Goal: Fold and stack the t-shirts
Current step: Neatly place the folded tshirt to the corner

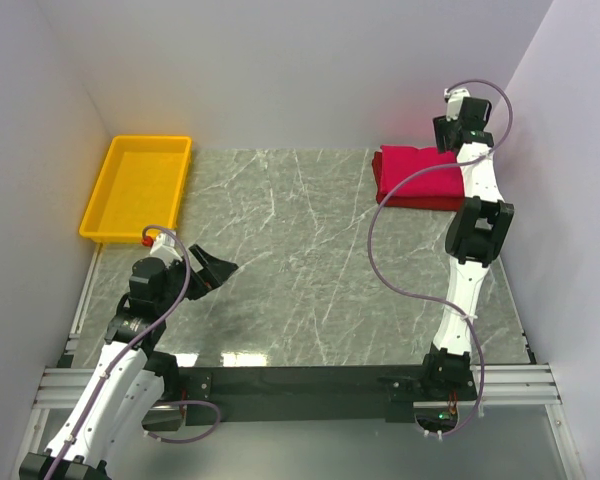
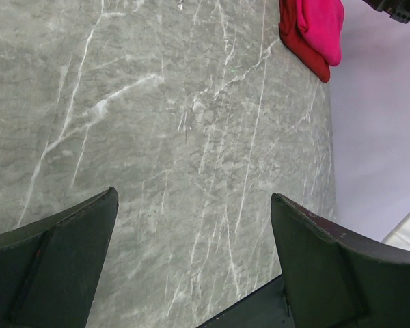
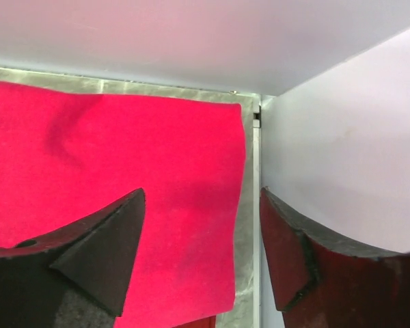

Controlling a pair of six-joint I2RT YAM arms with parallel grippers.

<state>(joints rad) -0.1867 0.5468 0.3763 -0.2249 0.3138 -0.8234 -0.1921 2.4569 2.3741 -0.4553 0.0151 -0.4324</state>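
**Both claws open, folded shirts stacked in the far right corner**

Nearest the bases, the left arm is bent over the near left part of the grey marble table (image 1: 300, 270). The left gripper (image 1: 215, 270) hangs well above the stone with its jaws spread wide. Nothing is between them, and its wrist camera shows only bare veined marble in the gap.

Further back on the left, a yellow tray (image 1: 150, 141) sits against the side wall, well apart from the right arm and from the shirts.

The right arm reaches the whole depth of the table to the far right corner. There the two t-shirts lie folded in one stack. The crimson-pink t-shirt (image 3: 123, 150) lies flat on top, and the maroon t-shirt (image 2: 299, 45) lies beneath it, its darker edge showing along the near side of the pile. The stack lies close to the back wall and to the white side wall (image 3: 342, 150).

The right gripper (image 3: 201, 193) hovers low over the stack's right edge with its jaws apart, gripping nothing. One finger (image 3: 102, 253) is above the pink cloth, and the other is beyond the cloth's edge, on the wall side
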